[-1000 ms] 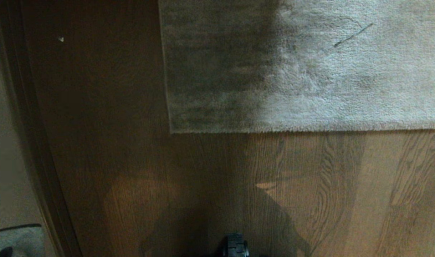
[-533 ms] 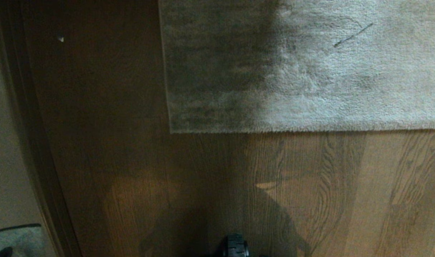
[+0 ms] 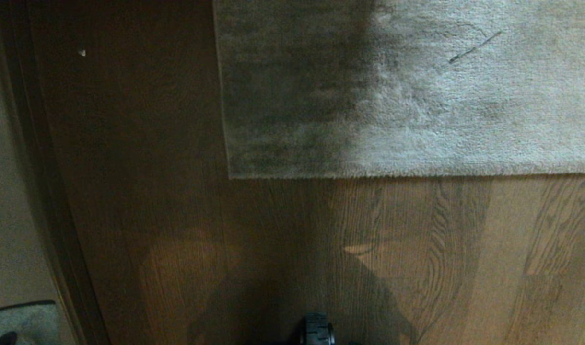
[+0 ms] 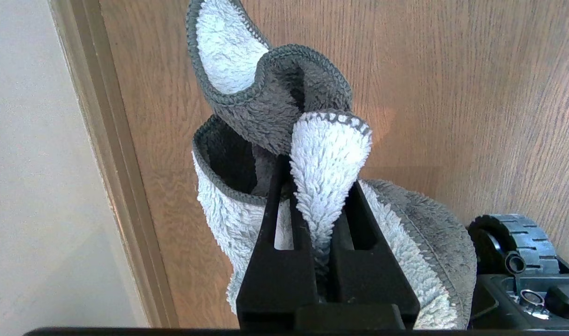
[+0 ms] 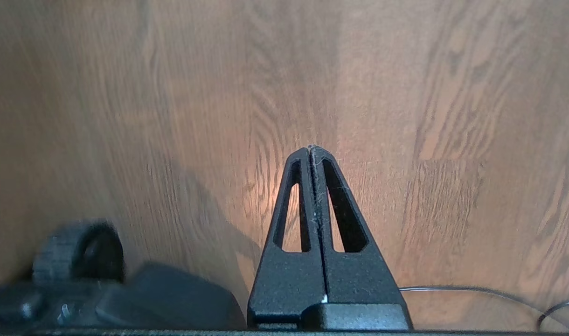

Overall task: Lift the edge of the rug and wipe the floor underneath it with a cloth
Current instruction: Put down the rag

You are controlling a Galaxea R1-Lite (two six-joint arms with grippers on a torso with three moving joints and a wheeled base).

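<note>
Our left gripper [image 4: 322, 205] fingers clamp a soft grey-and-white microfibre cloth [image 4: 329, 158]; right gripper [image 5: 311, 154] fingers pressed together, empty. The grey-beige short-pile rug edge [image 3: 393, 173] looks floppy, flat on the brown wood-grain floor [image 3: 417, 249]; we would pinch its corner [image 3: 231, 175].

- One large light grey-beige short-pile rug [image 3: 417, 96], lying flat.
- One brown wood-grain plank floor [image 3: 417, 263].
- One fluffy grey-and-white microfibre cloth [image 4: 326, 158].
- Two black two-fingered grippers: left gripper [image 4: 319, 196], right gripper [image 5: 310, 151].
- One black ridged base wheel [image 4: 517, 233].
</note>
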